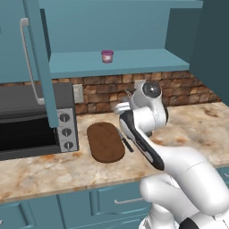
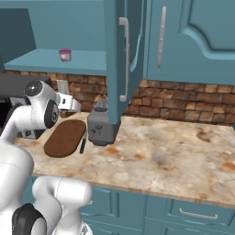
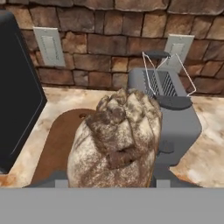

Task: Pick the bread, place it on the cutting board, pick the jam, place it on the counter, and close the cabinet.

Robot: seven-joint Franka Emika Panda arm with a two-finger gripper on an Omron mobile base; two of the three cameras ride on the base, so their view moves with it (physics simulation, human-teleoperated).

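Observation:
In the hand view the bread (image 3: pixel 116 140), a tan-brown crusty piece, sits between my fingers, and my gripper (image 3: pixel 111 180) is shut on it. Under it and to its left lies the dark brown oval cutting board (image 3: pixel 54 144), also seen as the cutting board (image 1: pixel 106 142) and the cutting board (image 2: pixel 65 137) from the base. My hand (image 2: pixel 69 103) hovers above the board's far end, near the toaster. The small pink jam (image 1: pixel 107 56) jar stands on the inner shelf of the open teal cabinet (image 1: pixel 134 62); the jam (image 2: pixel 64 54) shows on that shelf from the right too. The marbled counter (image 2: pixel 174 151) stretches to the right.
A grey toaster (image 2: pixel 102 126) stands just right of the board, with a black-handled knife (image 1: pixel 125 142) between them. A dark oven (image 1: pixel 31 120) sits left of the board. The open cabinet door (image 2: pixel 117 55) hangs out over the toaster. A brick wall with outlets (image 3: pixel 48 46) runs behind.

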